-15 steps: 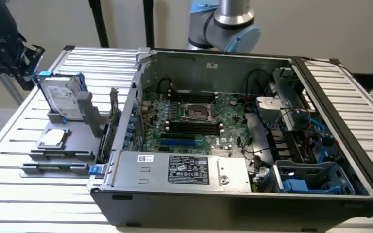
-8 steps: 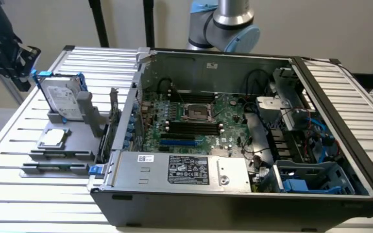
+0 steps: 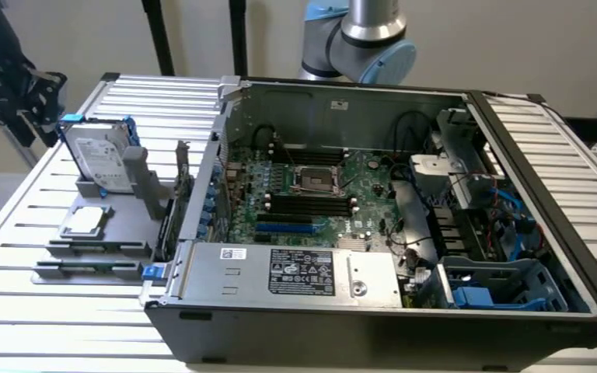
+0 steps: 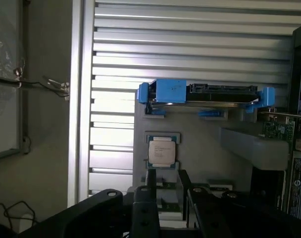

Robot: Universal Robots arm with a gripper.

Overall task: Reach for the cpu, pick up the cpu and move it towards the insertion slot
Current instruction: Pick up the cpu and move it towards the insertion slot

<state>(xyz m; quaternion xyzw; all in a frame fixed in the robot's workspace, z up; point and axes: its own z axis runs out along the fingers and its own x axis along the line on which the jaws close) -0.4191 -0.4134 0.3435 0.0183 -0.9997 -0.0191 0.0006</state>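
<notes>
The cpu (image 3: 84, 221) lies flat in a grey holder (image 3: 122, 227) on the slatted metal table (image 3: 8, 311), beside the open computer case (image 3: 329, 101) containing the insertion slot (image 3: 314, 180). The fingers (image 4: 151, 181) hang released and empty near the cpu. A pale wall (image 3: 71, 39) stands behind.

The pincer (image 4: 166, 188) is black. Just ahead of it, the cpu (image 4: 162, 151) shows a shiny silver top with pale edges and fine dark print, on a pale grey holder (image 4: 195, 134). Farther beyond, the hard drive (image 4: 215, 90) is silver with a bright blue bracket. The tabletop (image 4: 190, 44) is silver, striped by ribbed slats. Well off from the pincer, the insertion slot (image 3: 314, 181) has a silver frame and dark centre amid a green circuit board (image 3: 366, 175).
</notes>
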